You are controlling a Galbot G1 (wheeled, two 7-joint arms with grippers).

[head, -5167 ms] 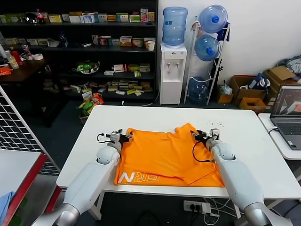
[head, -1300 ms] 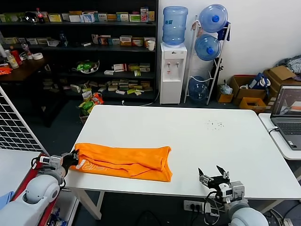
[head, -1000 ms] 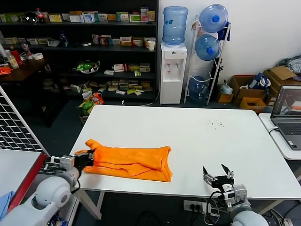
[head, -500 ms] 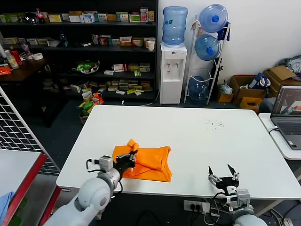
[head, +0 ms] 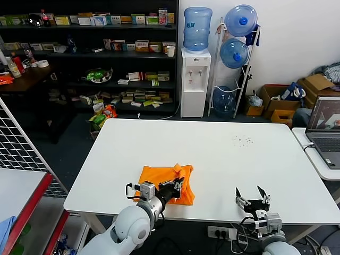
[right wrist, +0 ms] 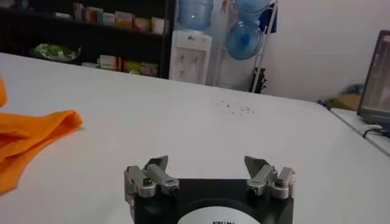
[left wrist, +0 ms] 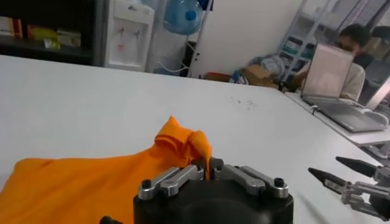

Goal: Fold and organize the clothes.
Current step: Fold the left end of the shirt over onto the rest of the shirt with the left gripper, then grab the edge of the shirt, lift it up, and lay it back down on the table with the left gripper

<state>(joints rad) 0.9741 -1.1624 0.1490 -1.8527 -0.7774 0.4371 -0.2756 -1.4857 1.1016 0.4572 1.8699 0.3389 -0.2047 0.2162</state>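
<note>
One bright orange T-shirt (head: 169,187) lies in a compact folded bundle on a white bench (head: 223,159), close to the near edge and a little left of the middle. The left end effector (head: 178,186) sits low over the bundle's right end, its arm reaching in from the near-left corner. In the left wrist view, a peak of orange fabric (left wrist: 187,143) rises between its two fingers, which are drawn nearly together and pinch the cloth. The rest of the shirt spreads out flat beside that peak.

The right end effector (head: 253,200) waits at the near edge of the bench, well apart from the shirt on its right side. Its fingers (right wrist: 152,169) stand wide apart with nothing between them, and only bare white surface lies ahead of it.

A scatter of small dark specks (head: 243,140) marks the bench toward the far right. Beyond the right edge stands a second surface carrying an open laptop (head: 325,132). Behind the bench, against the back wall, are a white water dispenser (head: 195,79) with a blue bottle on top and a rack of spare water bottles (head: 236,53). Dark shelves (head: 95,53) crowded with small boxes fill the far left. Cardboard boxes (head: 289,98) sit on the floor at the far right. A white wire-grid panel (head: 21,143) and a red-edged surface stand to the left of the bench.
</note>
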